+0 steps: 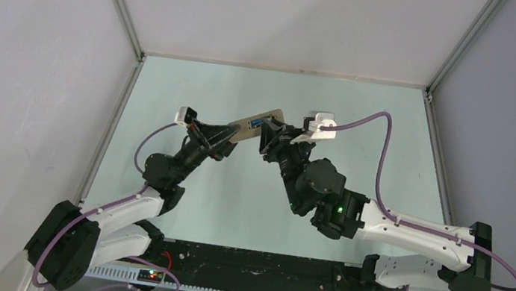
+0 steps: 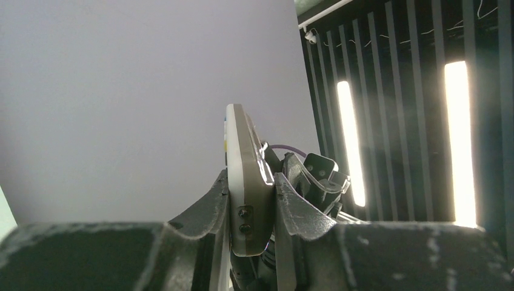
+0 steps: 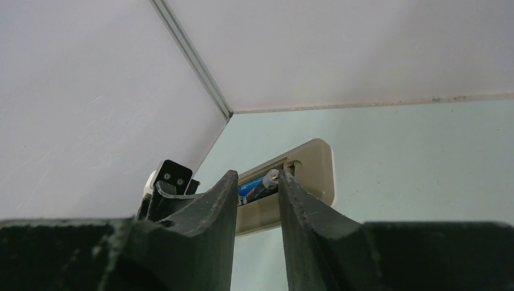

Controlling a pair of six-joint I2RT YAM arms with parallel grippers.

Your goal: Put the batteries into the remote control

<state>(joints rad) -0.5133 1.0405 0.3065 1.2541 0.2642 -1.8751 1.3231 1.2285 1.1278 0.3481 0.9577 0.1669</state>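
- The remote control (image 1: 261, 123) is held up off the pale green surface (image 1: 230, 217), between the two arms near the middle of the workspace, its tan back facing up.
- The left arm (image 1: 165, 171) reaches in from the left. The left jaws are clamped on the remote's near end, one finger (image 2: 209, 203) pressed to each broad face.
- In the left wrist view the remote (image 2: 245, 170) stands edge-on, white buttoned front to the left and tan back to the right. Small coloured marks sit along the front edge, too thin to read.
- The right arm (image 1: 325, 188) reaches in from the right. The right jaws stand parted just over the battery slot, their fingers (image 3: 224, 194) on either side of it.
- Two batteries lie in the recessed slot. The blue battery (image 3: 248, 187) lies deeper, and the dark battery (image 3: 263, 183) lies tilted with its silver tip raised near one finger. I cannot tell whether it touches.
- The blue battery's wrapper carries pale print, too small to read.
- A purple cable (image 1: 363, 122) loops from the right wrist.
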